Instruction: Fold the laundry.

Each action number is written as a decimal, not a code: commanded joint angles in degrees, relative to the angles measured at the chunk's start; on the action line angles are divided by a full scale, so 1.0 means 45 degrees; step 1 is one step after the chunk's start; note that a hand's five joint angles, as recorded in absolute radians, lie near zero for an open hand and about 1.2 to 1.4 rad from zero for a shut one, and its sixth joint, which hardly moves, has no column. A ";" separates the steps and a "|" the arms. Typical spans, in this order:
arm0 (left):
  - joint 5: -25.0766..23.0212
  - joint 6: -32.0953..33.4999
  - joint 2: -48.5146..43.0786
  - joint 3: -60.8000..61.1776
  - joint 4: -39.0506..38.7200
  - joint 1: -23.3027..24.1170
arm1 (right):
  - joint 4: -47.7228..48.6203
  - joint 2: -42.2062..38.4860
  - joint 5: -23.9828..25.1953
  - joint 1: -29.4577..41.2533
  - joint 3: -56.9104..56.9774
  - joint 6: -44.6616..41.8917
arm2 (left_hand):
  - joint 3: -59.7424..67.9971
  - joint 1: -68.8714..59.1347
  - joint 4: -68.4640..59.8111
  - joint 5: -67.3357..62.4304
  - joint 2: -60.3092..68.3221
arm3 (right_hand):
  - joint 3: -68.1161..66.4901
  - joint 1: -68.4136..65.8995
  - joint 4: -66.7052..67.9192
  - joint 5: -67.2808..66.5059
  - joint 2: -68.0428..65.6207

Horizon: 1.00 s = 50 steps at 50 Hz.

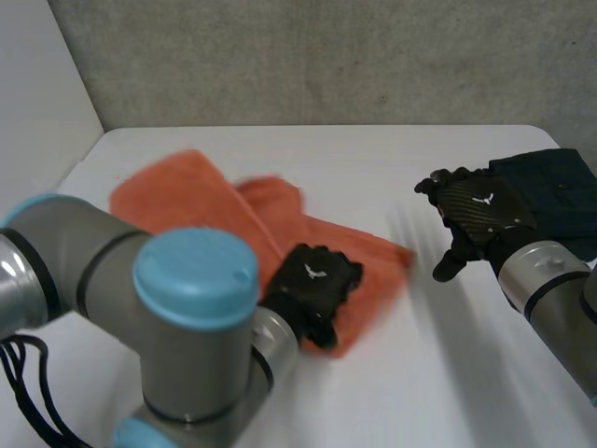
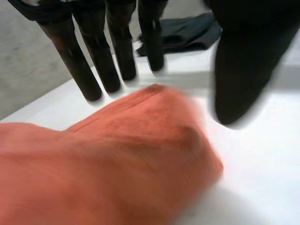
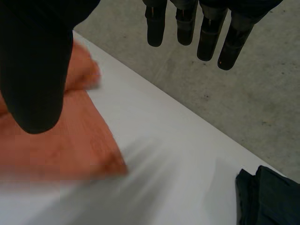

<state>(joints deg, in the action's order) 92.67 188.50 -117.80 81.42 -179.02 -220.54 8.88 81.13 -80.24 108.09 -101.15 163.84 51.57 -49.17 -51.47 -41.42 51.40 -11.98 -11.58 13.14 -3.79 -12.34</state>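
An orange cloth (image 1: 187,196) lies rumpled and partly folded across the middle left of the white table (image 1: 373,159). My left hand (image 1: 312,275) hovers over the cloth's near right end. In the left wrist view its fingers (image 2: 119,51) hang straight and the thumb stands apart. The orange cloth (image 2: 117,159) lies under the palm and nothing is pinched. My right hand (image 1: 480,210) is raised over the table to the right of the cloth, fingers (image 3: 208,33) spread and empty. The cloth's corner (image 3: 56,140) lies beneath its thumb.
A dark folded garment (image 1: 555,187) rests at the table's right edge, just behind my right hand; it also lies beyond my left fingertips (image 2: 183,33) and beside my right hand (image 3: 267,197). A grey wall rises behind the table.
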 commanded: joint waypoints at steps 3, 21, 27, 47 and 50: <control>0.0306 0.0181 0.1568 -0.0104 0.0036 -0.1554 | -0.0157 -0.0099 0.0057 0.0121 0.0075 -0.0042 | -0.8741 0.8209 0.8720 0.8707 -0.8704 | 0.0441 0.0350 -0.0697 0.0842 0.0520; -0.1137 0.3676 0.0693 -0.0318 -0.0081 -0.5913 | -0.3731 -0.1075 0.0878 0.1058 0.0896 -0.0511 | -0.7172 0.6640 0.7150 0.7138 -0.7134 | 0.0441 0.0350 -0.0697 0.0842 0.0520; -0.2272 0.4302 -0.0870 -0.1800 -0.0003 -0.6148 | -0.3654 -0.1427 0.0819 0.1683 0.0623 -0.0374 | -0.7022 0.6490 0.7001 0.6988 -0.6985 | 0.0441 0.0350 -0.0697 0.0842 0.0520; -0.3112 0.4360 -0.6513 -1.0295 0.4467 -0.5699 | -0.2657 -0.2170 -0.0079 0.2368 0.0213 -0.0218 | -0.5453 0.4921 0.5432 0.5419 -0.5415 | 0.0441 0.0350 -0.0697 0.0842 0.0520; -0.3093 0.4380 -0.7023 -1.0903 0.4801 -0.5679 | -0.2657 -0.2170 -0.0079 0.2309 0.0193 -0.0218 | -0.5005 0.4473 0.4984 0.4971 -0.4967 | 0.0441 0.0350 -0.0697 0.0842 0.0520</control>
<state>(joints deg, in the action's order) 79.23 207.96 -144.88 38.12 -161.65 -246.60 -3.00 71.51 -80.66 118.99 -100.18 162.88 22.63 -22.50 -22.79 -12.90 22.59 -11.98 -11.58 13.14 -3.79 -12.34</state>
